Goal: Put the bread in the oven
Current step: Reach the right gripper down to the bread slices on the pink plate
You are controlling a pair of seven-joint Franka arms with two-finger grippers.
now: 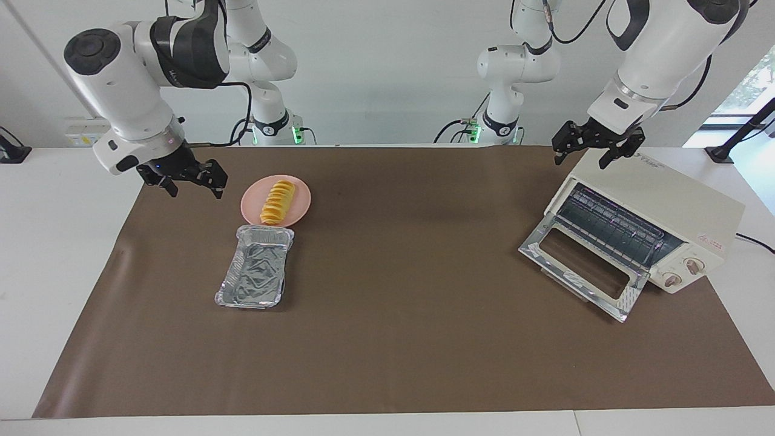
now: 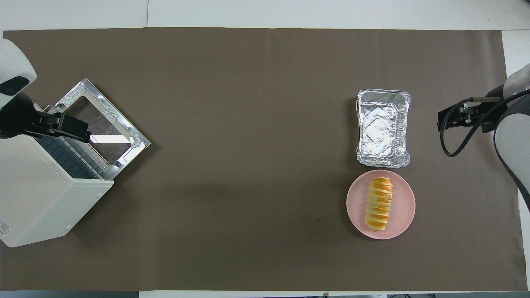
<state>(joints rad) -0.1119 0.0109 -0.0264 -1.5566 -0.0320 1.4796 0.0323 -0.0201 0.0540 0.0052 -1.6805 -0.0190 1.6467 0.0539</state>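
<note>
Yellow-orange and bumpy on top, the bread [image 1: 278, 203] lies on a round pink plate [image 1: 300, 208], the thing nearest the robots at the right arm's end of the brown desk [image 1: 387, 339]. The right tool [image 1: 190, 178] hangs open beside the plate, holding nothing. I think it should come down over the middle of the loaf and pinch the long sides softly, because bread squashes. Just past the plate sits a crinkly silver foil tray [image 1: 254, 275]. At the left arm's end, the cream oven [image 1: 678, 209] has its glass door [image 1: 581, 266] down. The left tool [image 1: 596, 145] waits open over the oven.
</note>
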